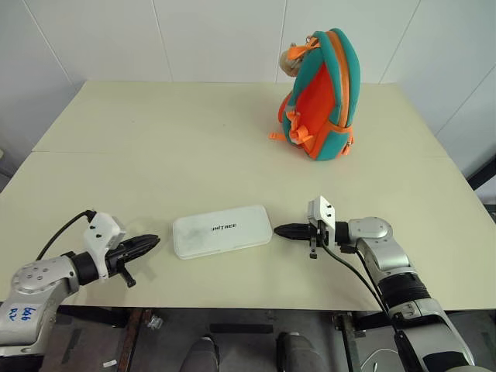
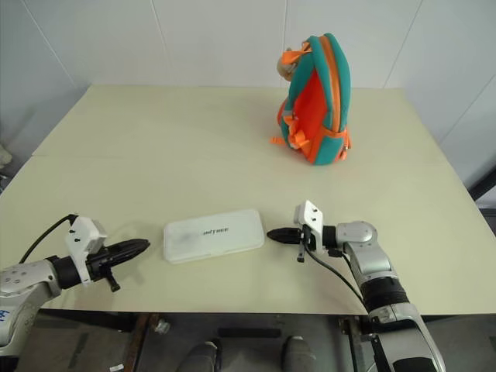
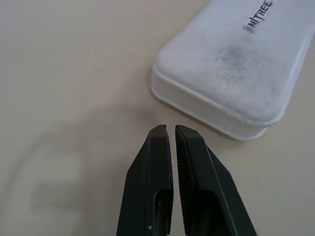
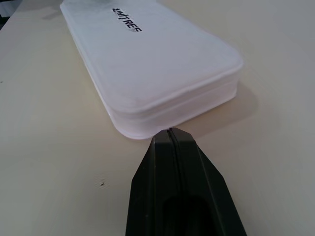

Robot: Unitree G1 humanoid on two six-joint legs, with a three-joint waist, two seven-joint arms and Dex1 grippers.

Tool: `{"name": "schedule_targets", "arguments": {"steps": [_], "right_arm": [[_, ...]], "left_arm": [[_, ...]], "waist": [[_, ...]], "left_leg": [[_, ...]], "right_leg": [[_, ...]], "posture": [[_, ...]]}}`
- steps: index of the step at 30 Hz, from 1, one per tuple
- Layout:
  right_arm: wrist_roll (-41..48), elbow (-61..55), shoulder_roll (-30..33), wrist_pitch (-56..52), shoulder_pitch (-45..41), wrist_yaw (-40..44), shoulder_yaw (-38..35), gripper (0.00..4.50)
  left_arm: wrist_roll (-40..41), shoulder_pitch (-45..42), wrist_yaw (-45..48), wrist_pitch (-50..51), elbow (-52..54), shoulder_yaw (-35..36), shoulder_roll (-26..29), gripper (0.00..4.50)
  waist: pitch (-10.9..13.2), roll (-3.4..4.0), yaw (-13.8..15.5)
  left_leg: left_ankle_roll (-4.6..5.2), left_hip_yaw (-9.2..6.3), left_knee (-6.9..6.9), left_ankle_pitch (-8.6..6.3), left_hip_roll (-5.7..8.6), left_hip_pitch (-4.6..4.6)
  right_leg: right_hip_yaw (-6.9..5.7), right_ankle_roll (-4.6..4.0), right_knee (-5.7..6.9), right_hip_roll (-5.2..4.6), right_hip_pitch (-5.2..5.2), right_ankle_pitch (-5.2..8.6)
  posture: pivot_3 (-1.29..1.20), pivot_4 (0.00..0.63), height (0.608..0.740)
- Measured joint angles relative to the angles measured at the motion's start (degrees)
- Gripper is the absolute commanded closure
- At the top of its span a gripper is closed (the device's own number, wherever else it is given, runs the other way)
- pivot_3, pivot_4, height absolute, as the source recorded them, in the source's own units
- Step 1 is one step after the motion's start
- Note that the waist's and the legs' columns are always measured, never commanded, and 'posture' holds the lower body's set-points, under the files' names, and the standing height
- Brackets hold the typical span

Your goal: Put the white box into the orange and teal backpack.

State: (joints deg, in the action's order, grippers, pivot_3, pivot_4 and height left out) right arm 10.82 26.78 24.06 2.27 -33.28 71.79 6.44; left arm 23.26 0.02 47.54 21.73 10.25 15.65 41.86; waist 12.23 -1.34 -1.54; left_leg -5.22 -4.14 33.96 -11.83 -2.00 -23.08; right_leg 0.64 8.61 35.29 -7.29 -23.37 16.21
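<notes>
I am seeing the white box (image 1: pixel 222 231) lying flat on the desk (image 1: pixel 155 147) near its front edge, lettering up, nothing lifting it. My left hand (image 1: pixel 149 245) is sitting just beside the box's left end with its fingers clenched together on nothing, a small gap of bare desk showing between tips and box. My right hand (image 1: pixel 280 230) is pointing at the opposite end, also clenched empty, its tips right at the box's corner; I cannot tell whether they are touching. The orange and teal backpack (image 1: pixel 325 97) is standing upright well apart at the far right of the desk, and I cannot make out an open zipper from here. I am judging the task as barely begun: the box is neither gripped nor raised, and the carry and insertion are all left.
</notes>
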Motion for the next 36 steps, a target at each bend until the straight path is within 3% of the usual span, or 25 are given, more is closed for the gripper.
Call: {"name": "schedule_targets", "arguments": {"steps": [10, 20, 34, 36], "right_arm": [[0.3, -5.2, 0.6, -2.7, 2.7, 0.0, -0.1, 4.5], [3.2, -16.3, 6.3, -8.9, 9.1, -0.2, -1.2, 4.5], [4.0, -16.4, 11.5, -9.0, 12.6, -2.8, -4.8, 4.5], [4.2, -16.4, 11.7, -9.7, 12.7, -3.0, -4.8, 4.14]], "left_arm": [[-2.2, -6.5, 0.2, -1.8, -6.7, -5.0, -1.7, 4.2], [-3.9, -14.3, 2.7, -5.0, -13.8, -9.5, -4.4, 4.2], [-5.7, -17.8, 4.7, -8.3, -17.9, -14.2, -8.2, 4.2], [-6.4, -17.8, 3.7, -8.4, -17.9, -14.2, -8.4, 3.8]], "waist": [[0.0, 0.0, -0.1], [0.0, -0.05, 0.0], [0.0, -0.05, 0.1], [0.0, -0.05, 0.1]], "left_leg": [[0.0, 0.0, -0.01, 0.0, 0.0, 0.0], [0.0, 0.02, 0.02, -0.01, 0.01, -0.02], [0.0, 0.02, 0.08, 0.0, 0.01, -0.03], [0.0, 0.02, 0.1, 0.0, 0.01, -0.04]], "right_leg": [[0.01, 0.03, 0.06, 0.0, -0.02, -0.01], [0.0, 0.07, 0.0, -0.01, -0.01, -0.04], [0.01, 0.09, -0.04, -0.01, 0.02, -0.06], [0.01, 0.1, -0.04, -0.01, 0.02, -0.06]], "posture": [[0.0, 0.15, 0.74], [0.0, 0.15, 0.74], [0.0, 0.15, 0.74], [0.0, 0.15, 0.74]]}}
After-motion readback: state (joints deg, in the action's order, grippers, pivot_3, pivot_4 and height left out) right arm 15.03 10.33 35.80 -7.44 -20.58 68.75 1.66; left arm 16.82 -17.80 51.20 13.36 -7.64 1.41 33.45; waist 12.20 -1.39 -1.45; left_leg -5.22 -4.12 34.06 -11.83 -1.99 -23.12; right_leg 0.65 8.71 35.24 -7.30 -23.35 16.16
